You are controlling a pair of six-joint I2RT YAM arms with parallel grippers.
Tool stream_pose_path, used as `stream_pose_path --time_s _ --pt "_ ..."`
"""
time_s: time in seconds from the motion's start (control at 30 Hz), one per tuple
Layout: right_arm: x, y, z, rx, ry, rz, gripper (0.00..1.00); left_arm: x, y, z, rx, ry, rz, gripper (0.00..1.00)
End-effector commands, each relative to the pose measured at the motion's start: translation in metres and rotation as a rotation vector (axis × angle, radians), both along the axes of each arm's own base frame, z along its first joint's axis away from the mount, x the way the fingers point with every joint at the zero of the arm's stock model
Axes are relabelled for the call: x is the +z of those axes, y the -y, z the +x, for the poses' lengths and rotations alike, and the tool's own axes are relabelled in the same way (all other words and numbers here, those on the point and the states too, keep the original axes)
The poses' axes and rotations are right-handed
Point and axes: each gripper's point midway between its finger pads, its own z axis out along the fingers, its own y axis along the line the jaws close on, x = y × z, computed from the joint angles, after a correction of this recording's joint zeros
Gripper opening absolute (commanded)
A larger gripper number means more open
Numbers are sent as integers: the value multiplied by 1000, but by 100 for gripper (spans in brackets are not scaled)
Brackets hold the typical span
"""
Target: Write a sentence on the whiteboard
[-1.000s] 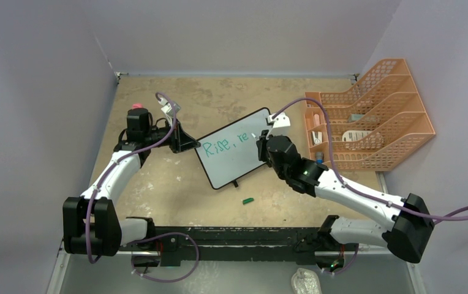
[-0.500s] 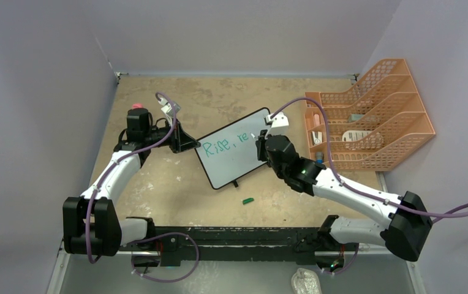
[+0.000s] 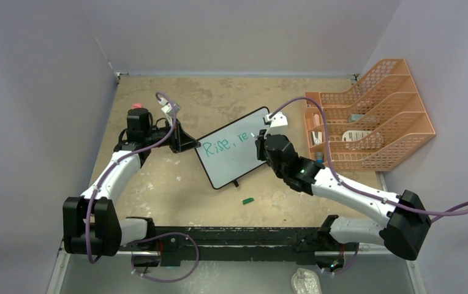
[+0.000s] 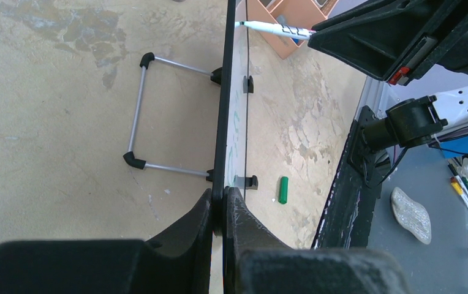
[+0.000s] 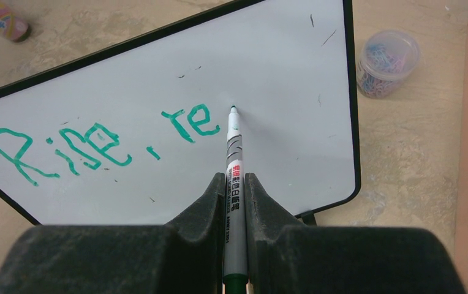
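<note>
The top external camera looks steeply down from far above and behind the arm bases (image 3: 127, 229) at its lower edge, covering the whole tan speckled tabletop (image 3: 158, 177). The left wrist camera sits close, sighting edge-on along the small black-framed white board (image 4: 225, 110) up the frame's centre. The right wrist camera faces that board's front closely, along a white marker pen (image 5: 234, 177). All three share the board

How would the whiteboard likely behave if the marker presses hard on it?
Probably stiff: the whiteboard shows a straight edge in the left wrist view. Likely light and apt to tip or slide, standing on a thin wire stand. That may be why the left gripper clamps its edge.
</note>
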Motion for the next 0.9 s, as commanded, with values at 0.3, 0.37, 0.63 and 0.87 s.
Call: stream_pose_path --time_s 0.3,0.37,0.63,0.87 --pt "36 -14 13 16 82 63 0 5 -3 10 9 60 31 0" --pt "37 -15 13 23 85 63 0 5 -3 10 10 60 31 0" --pt "38 -18 9 58 81 67 0 5 -3 10 12 59 33 0" --pt "27 -17 1 82 43 50 0 5 -3 10 13 59 33 0"
